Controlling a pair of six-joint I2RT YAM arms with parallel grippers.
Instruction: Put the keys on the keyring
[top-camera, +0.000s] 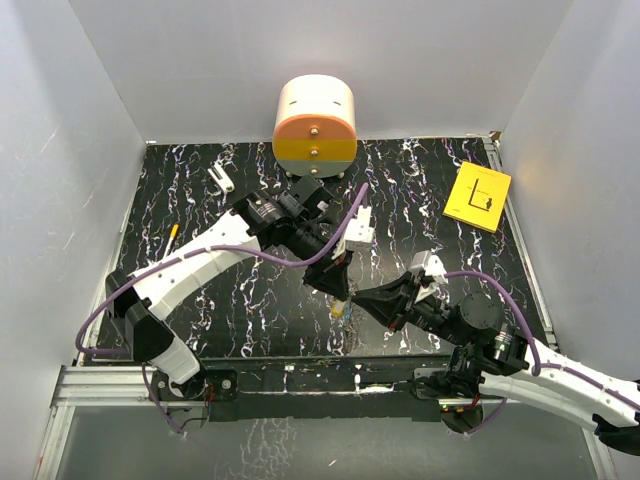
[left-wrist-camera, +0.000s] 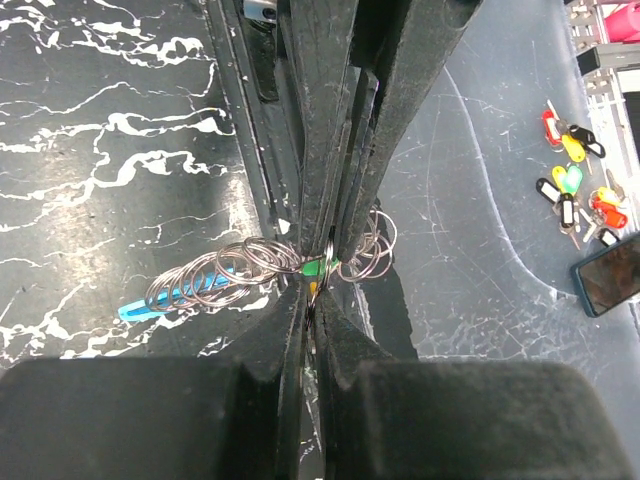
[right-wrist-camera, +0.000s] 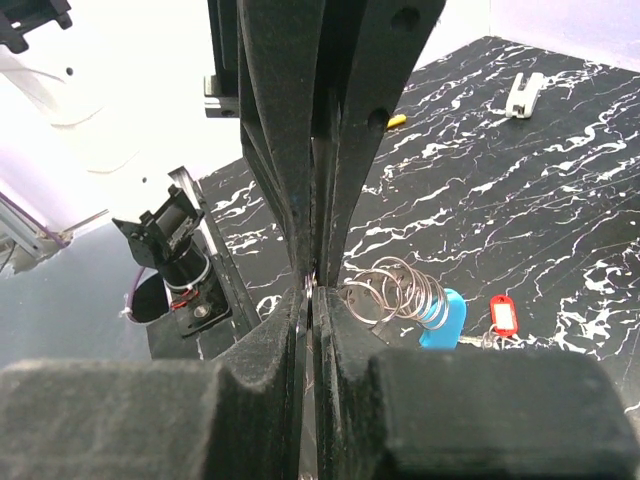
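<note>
My left gripper (top-camera: 340, 288) and right gripper (top-camera: 362, 298) meet tip to tip above the middle of the black marble table (top-camera: 200, 200). A chain of metal keyrings (left-wrist-camera: 230, 275) hangs between them and also shows in the right wrist view (right-wrist-camera: 395, 290). My left gripper (left-wrist-camera: 312, 290) is shut, with the green key (left-wrist-camera: 318, 266) at its tips. My right gripper (right-wrist-camera: 313, 290) is shut on a thin ring edge. The blue key (left-wrist-camera: 135, 310) hangs at the chain's far end and also shows in the right wrist view (right-wrist-camera: 445, 315). The red key (right-wrist-camera: 503, 313) lies on the table beyond.
An orange and cream drum (top-camera: 315, 125) stands at the back centre. A yellow card (top-camera: 478, 196) lies back right, a white clip (top-camera: 222, 180) back left, a thin yellow stick (top-camera: 173, 235) at the left. Off the table lie several spare keys (left-wrist-camera: 575, 190) and a phone (left-wrist-camera: 610, 275).
</note>
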